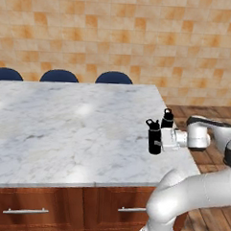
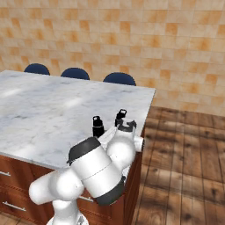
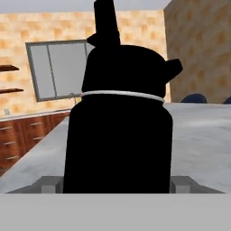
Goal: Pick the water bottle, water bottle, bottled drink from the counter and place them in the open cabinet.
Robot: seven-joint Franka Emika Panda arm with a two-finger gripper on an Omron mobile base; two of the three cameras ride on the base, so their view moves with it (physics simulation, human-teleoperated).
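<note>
Two unlabelled black water bottles (image 1: 155, 137) on counter (image 1: 64, 129), gripper (image 1: 160, 139) straddling nearer one, grasp unclear.

Our arm bends low, forearm reaching level to left in left base view. Our gripper (image 1: 157, 139) turned sideways, jaws flanking near water bottle (image 1: 155, 137); grip closure unclear.

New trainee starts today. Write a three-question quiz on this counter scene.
1. True or false: both water bottles stand upright on the counter.
2. Which counter edge are they near: A) by the blue chairs, B) the corner nearest the arm?
3. What does the gripper reach for?

Key: 1 true. 2 B. 3 The nearer water bottle, between the jaws.
</note>
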